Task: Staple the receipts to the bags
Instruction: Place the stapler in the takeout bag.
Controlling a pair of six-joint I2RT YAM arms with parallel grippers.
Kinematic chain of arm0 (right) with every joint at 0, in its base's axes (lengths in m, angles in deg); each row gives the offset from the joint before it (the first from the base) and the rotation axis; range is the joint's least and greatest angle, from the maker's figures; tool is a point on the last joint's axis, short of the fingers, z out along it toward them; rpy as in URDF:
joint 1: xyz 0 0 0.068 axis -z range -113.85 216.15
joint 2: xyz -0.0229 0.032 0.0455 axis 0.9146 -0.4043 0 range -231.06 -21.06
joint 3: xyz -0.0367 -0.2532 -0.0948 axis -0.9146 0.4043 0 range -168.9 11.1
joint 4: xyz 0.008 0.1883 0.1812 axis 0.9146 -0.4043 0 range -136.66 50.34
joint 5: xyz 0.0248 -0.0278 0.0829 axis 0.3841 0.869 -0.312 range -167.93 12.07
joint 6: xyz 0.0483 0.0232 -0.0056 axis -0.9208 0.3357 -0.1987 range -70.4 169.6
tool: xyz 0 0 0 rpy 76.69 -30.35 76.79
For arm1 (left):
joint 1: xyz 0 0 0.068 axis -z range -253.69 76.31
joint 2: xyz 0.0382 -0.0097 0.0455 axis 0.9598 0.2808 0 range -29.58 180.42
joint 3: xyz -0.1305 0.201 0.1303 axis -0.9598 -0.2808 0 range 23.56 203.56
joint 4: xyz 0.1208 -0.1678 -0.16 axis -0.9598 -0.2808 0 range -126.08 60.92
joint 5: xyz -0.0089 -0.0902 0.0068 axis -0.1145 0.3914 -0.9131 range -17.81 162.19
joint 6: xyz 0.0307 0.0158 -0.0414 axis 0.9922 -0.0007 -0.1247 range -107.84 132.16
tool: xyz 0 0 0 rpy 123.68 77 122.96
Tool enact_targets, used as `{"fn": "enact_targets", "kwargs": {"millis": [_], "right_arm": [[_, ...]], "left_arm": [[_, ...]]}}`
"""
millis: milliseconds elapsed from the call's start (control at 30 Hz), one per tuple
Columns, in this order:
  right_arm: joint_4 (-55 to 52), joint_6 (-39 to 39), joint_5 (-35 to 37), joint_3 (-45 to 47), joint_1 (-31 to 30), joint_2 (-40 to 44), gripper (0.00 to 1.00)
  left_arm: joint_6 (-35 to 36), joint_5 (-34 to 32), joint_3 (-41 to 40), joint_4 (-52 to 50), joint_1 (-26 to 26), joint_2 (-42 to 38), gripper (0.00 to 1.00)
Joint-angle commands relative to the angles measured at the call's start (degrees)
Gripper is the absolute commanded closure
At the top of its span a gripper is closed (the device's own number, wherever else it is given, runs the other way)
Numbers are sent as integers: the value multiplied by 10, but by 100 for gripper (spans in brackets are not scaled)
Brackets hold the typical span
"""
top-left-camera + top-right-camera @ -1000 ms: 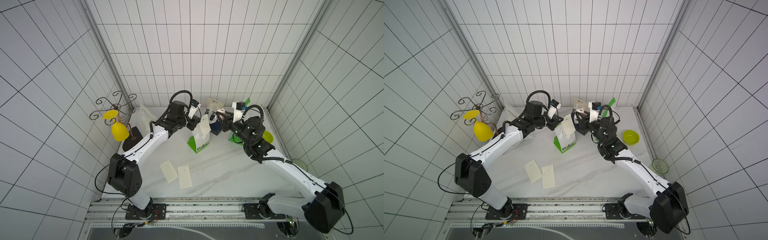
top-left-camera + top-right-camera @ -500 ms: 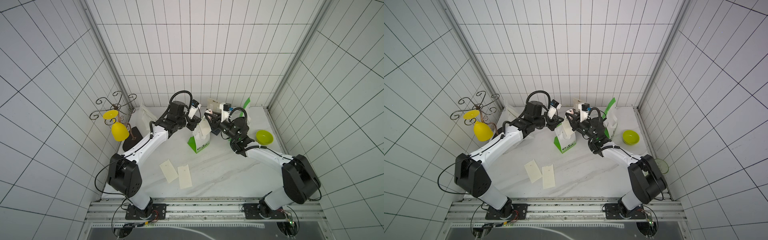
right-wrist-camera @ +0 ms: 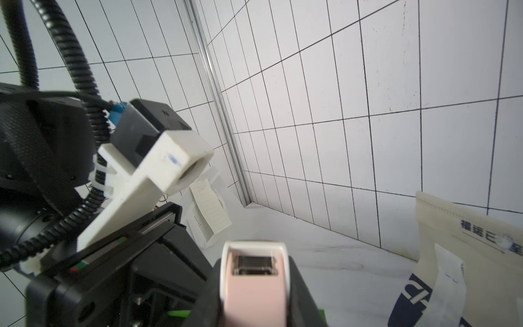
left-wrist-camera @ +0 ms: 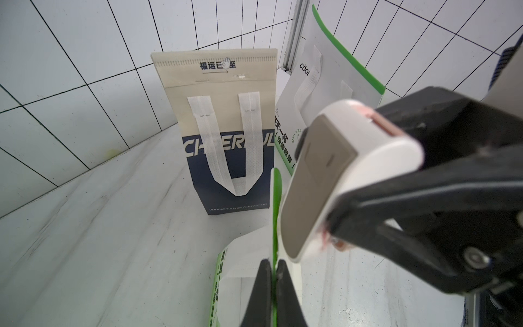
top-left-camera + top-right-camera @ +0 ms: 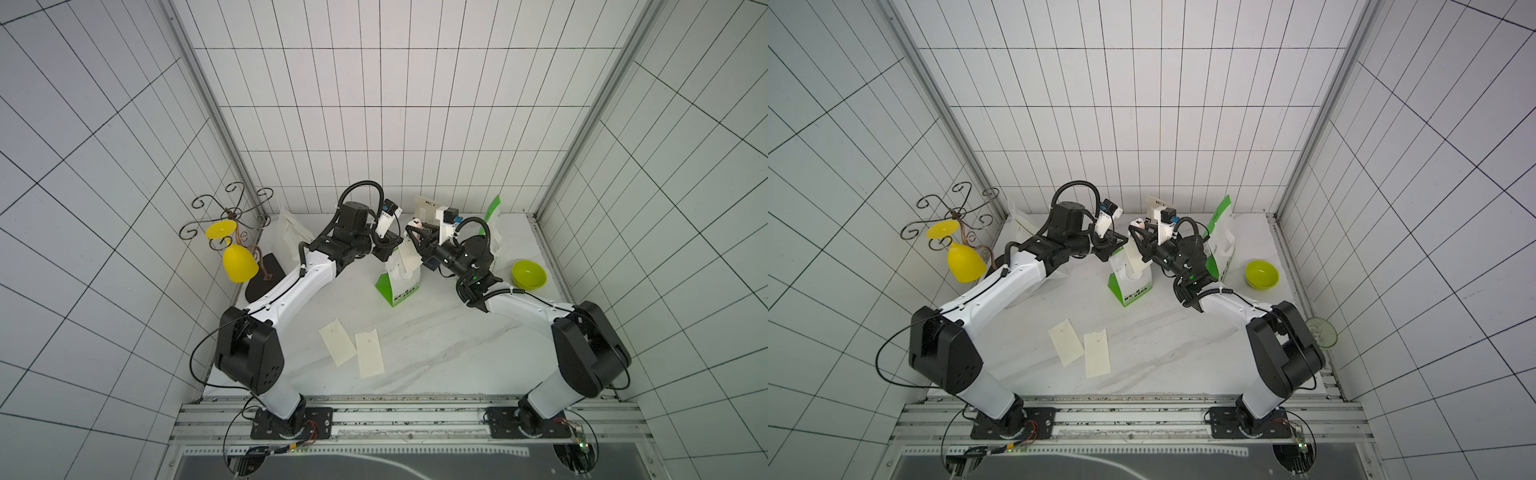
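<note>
Centrally, held bag (image 5: 400,286): a green-and-white paper carrier standing upright mid-counter, nearer the back edge than the front, visible in both top views.
Hanging receipt (image 5: 406,261): a cream strip draped down the held bag's upper front, between the two claws.
Left claw (image 4: 273,273): fingers pressed together on the held bag's thin, green-trimmed top edge, pinching it from the counter's left side.
Right claw (image 5: 1139,230): clamped around a stapler, reaching in from the right.
Stapler (image 4: 334,175): white with a pink top, its nose just beside the held bag's top edge and the left claw. Whether it touches the paper cannot be told.
Loose receipts (image 5: 337,341): two strips lying flat toward the front edge, the second (image 5: 370,352) just beside the first, both well apart from every bag.
Navy bag (image 4: 229,175): cream top, white handles and white lettering, upright at the back edge behind the claws.
Second green-and-white bag (image 5: 494,226): upright near the back right corner, just beside the navy bag.
White bag (image 3: 206,239): standing against the wall in the back left corner, with a lined fourth receipt (image 3: 210,208) against its front. How it is fixed cannot be told.
Green bowl (image 5: 528,274): at the right edge, apart from the bags.
Yellow cup (image 5: 238,262): hanging mouth-down on a wire stand (image 5: 226,212) at the left edge.
Counter (image 5: 436,345): white, marble-veined, walled by tiled panels.
</note>
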Motion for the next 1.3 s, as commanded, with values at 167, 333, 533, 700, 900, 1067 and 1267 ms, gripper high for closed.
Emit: {"fn": "enact_targets", "kwargs": {"millis": [167,333,533,700,900,1067,1267], "right_arm": [[46,9,14,-40,-5,-23,100],[52,13,13,-38,-8,-7,100],[48,14,11,-44,-8,-5,100],[58,10,11,-40,-10,6,100],[46,15,24,-42,-11,23,100],[36,16,28,-58,-9,-2,100],[35,13,24,-73,-10,-26,100]], "left_arm": [[-1,18,6,-7,-1,15,100],[-1,13,8,-9,-2,19,100],[-3,12,9,-10,-3,21,100],[-1,3,10,-14,-3,23,100],[-1,0,12,-16,-4,26,100],[1,2,11,-15,-4,22,100],[1,8,9,-13,-4,18,100]]}}
